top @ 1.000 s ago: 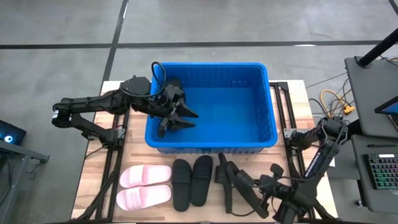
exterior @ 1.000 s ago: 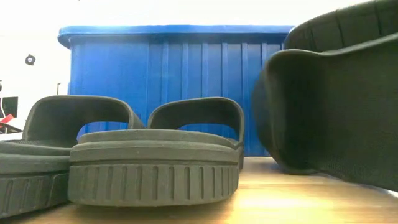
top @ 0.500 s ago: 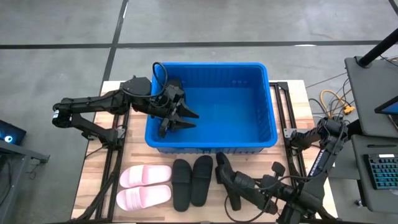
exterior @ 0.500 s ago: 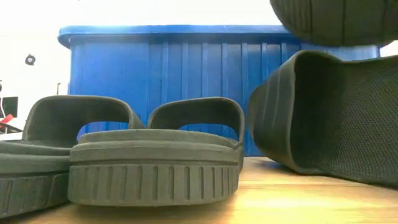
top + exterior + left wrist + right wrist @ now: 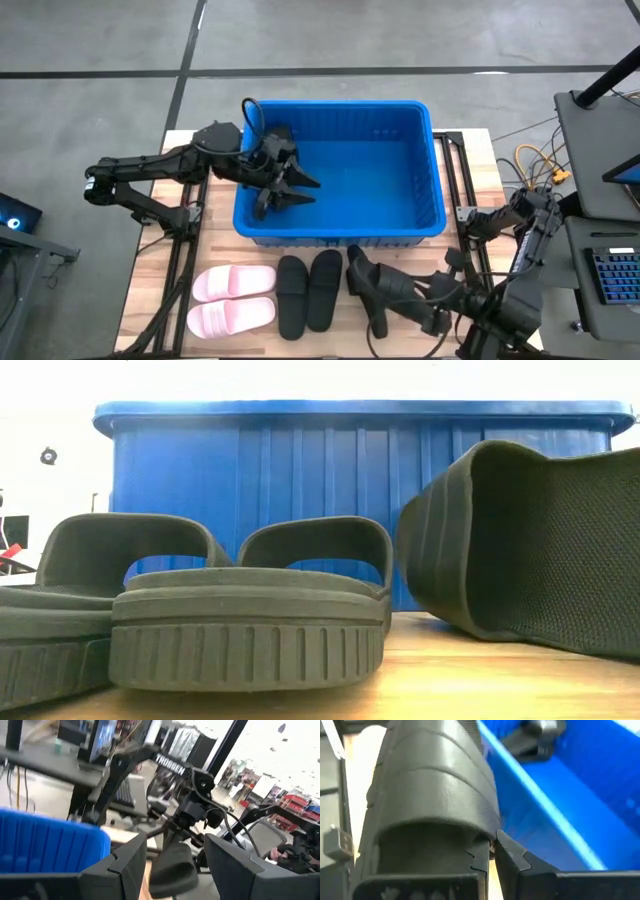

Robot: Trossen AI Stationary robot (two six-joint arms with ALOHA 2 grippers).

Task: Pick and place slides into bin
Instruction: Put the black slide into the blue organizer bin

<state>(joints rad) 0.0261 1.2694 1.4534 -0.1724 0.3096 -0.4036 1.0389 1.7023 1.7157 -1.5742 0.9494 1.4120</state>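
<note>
The blue bin (image 5: 340,236) stands at the table's far middle. My left gripper (image 5: 288,188) hovers open and empty high above the bin's left part. My right gripper (image 5: 414,279) is shut on a black slide (image 5: 362,270), held above the table just in front of the bin's near wall. Another black slide (image 5: 530,550) lies tilted on its edge on the table under it. A black pair (image 5: 308,290) and a pale pink pair (image 5: 232,300) lie flat on their soles in front of the bin. My right gripper pinches the edge of the black slide's wide strap (image 5: 487,834) between its two fingers. The fingers come from the table's right side, pointing left. The slide is lifted clear of the table.
The bin's near wall (image 5: 300,500) rises right behind the slides. Black frame rails (image 5: 185,270) run along the table's left and right sides. Cables and a desk with a keyboard (image 5: 610,270) stand off the table's right edge.
My right gripper has gone up and a little toward the bin with the black slide, which has risen clear of the table and out of the low view's top. The other black slide stays tilted on the table.
</note>
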